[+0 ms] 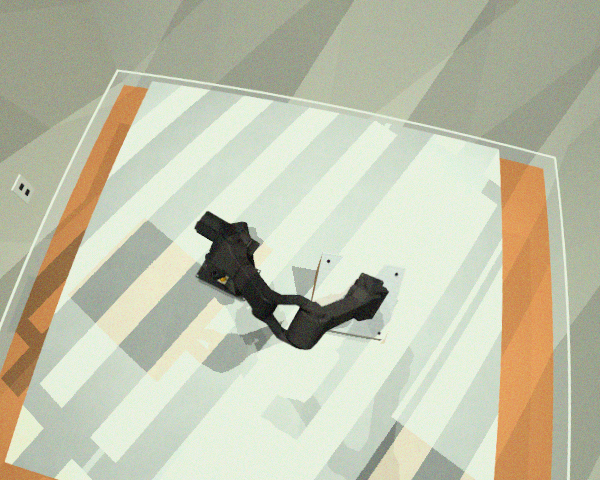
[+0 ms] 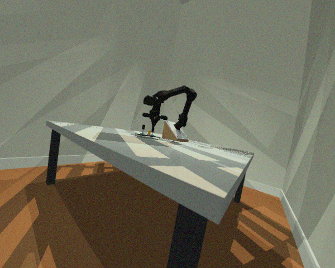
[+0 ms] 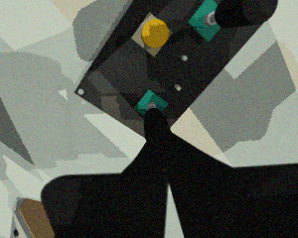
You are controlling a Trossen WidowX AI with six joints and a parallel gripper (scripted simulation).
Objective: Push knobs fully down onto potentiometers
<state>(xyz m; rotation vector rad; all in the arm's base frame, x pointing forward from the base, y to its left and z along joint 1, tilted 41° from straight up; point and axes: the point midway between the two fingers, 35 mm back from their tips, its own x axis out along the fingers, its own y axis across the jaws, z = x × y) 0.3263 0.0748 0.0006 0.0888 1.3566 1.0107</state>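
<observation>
The dark circuit board (image 3: 114,74) (image 2: 147,136) stands low over the table, partly under the arm in the top view. The near teal potentiometer (image 3: 144,100) has its black knob (image 3: 156,121) directly at my fingertips; knob and fingers merge, so contact and any gap below the knob cannot be told exactly. The other teal potentiometer (image 3: 199,20) carries a tall black knob (image 3: 245,11) (image 2: 143,127), standing high on its shaft with a visible gap below. My gripper (image 3: 159,135) (image 2: 153,131) is shut, pointing down over the near knob, with nothing seen between the fingers.
A yellow round part (image 3: 155,33) (image 2: 149,133) (image 1: 222,279) sits on the board between the potentiometers' side and the board edge. The arm's base stands on a wedge block with a white sloped top and brown side (image 2: 166,133) (image 3: 37,218), close to the board.
</observation>
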